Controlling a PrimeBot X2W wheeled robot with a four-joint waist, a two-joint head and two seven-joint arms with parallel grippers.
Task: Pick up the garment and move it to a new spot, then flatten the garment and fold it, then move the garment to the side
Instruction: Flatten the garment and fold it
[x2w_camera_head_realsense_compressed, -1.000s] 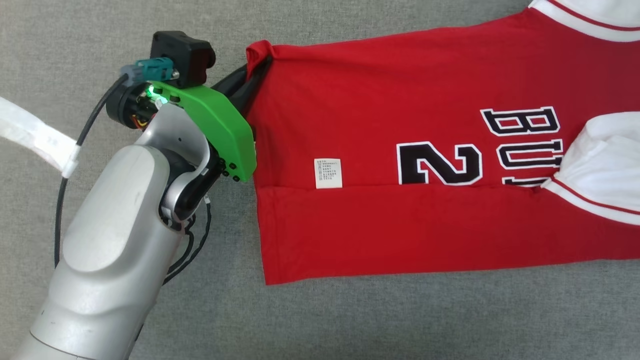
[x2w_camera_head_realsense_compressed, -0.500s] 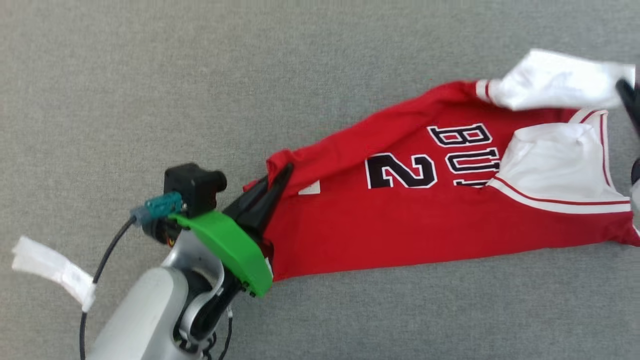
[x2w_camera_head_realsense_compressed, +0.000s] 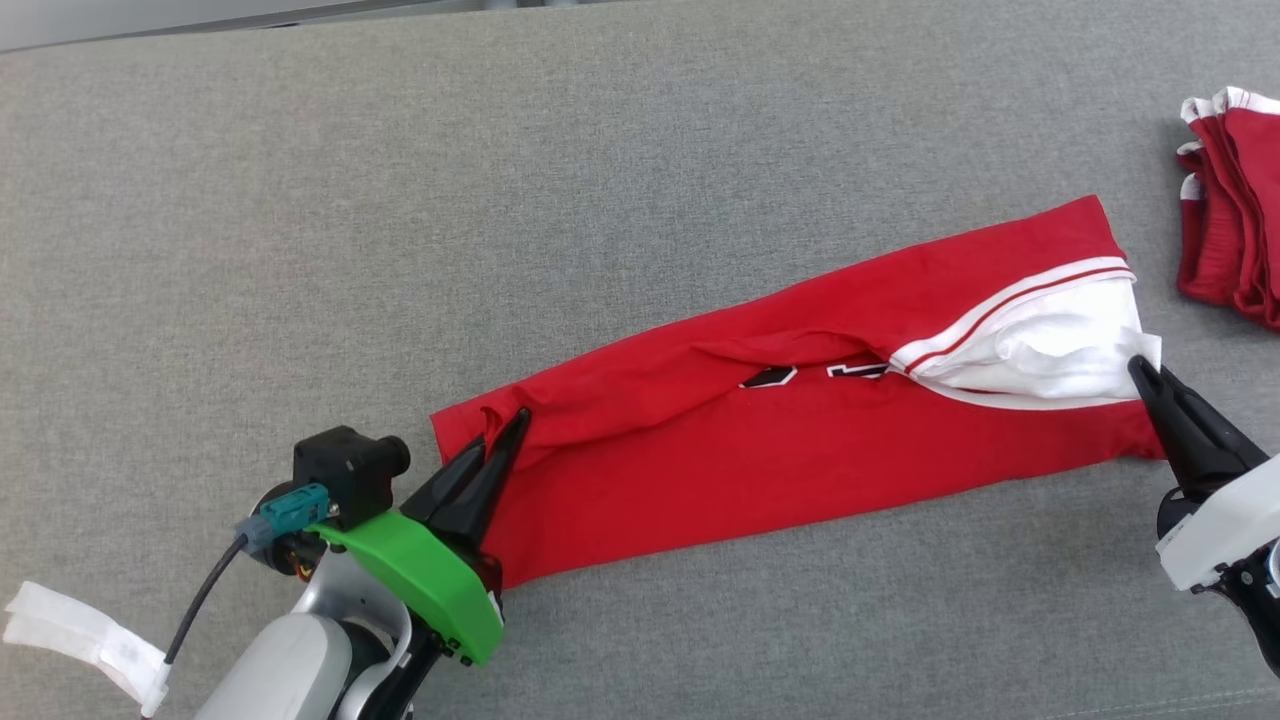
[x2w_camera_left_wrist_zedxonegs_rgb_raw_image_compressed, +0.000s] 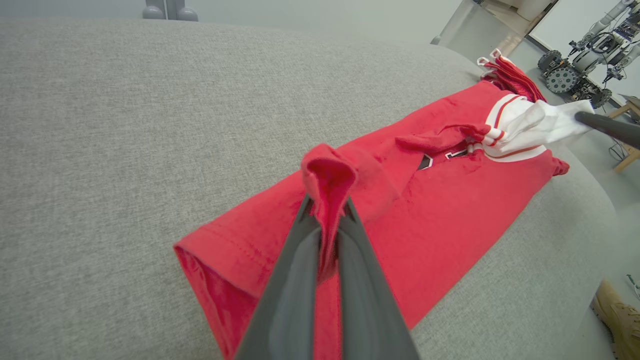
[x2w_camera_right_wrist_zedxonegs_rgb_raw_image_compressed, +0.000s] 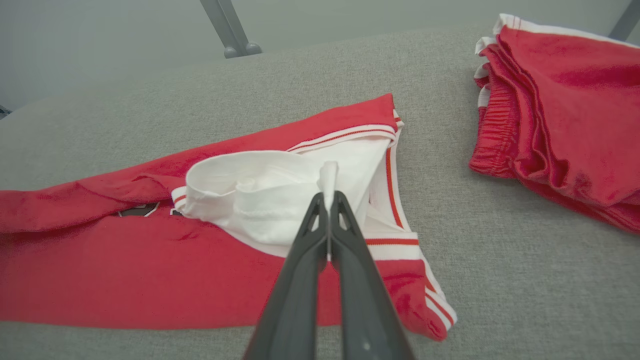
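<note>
One broad grey padded surface carries everything, and the red garment lies across its middle as a long band, running from near the front left corner towards the right edge. A second ago the garment lay wider, with its number and lettering in plain sight. Now its far long edge has been brought over towards the near one, so only slivers of the black print peep out from under the flap. The head camera has also shifted, so the garment's new position in that view is not all its own movement. That looks like a lengthwise fold nearly laid, with the flap still rumpled and needing to be set down and smoothed. Near the far right corner sits a pile of folded red clothes, well apart from the band but in the direction any sideways move would take. The left gripper is clenched on a pinch of red hem at the band's left end. The right gripper is clenched on the edge of the white sleeve at the other end. Nothing else lies between them.
</note>
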